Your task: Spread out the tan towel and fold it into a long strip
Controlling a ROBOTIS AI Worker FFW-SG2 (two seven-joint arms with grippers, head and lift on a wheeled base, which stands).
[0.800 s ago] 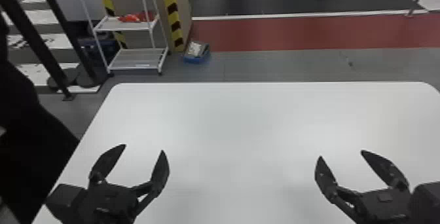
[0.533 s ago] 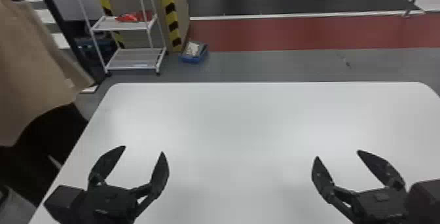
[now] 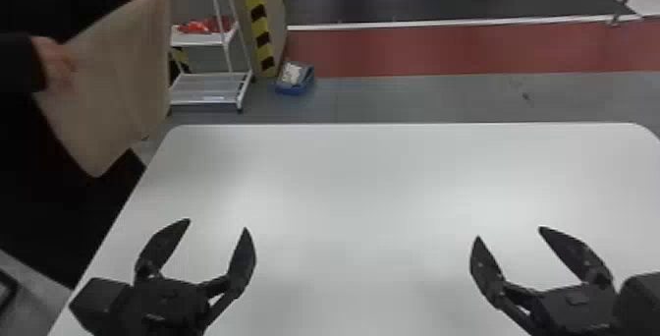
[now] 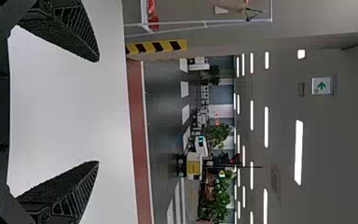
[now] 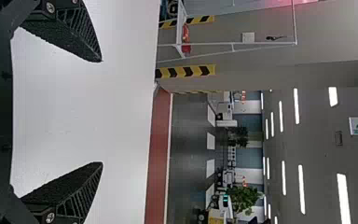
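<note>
- Towel [image 3: 113, 84], tan, hangs from a person's hands [image 3: 55, 62] at ten o'clock, beside the tabletop [image 3: 363, 187].
- Left end effector [image 3: 217, 224], eight o'clock: fingers apart.
- Right end effector [image 3: 509, 232], four o'clock: fingers apart.
- Blue container [image 3: 293, 90], eleven o'clock, on the floor, holds something whitish [image 3: 291, 72].
- White rack [image 3: 199, 41], ten o'clock, carries red items [image 3: 195, 27].
</note>
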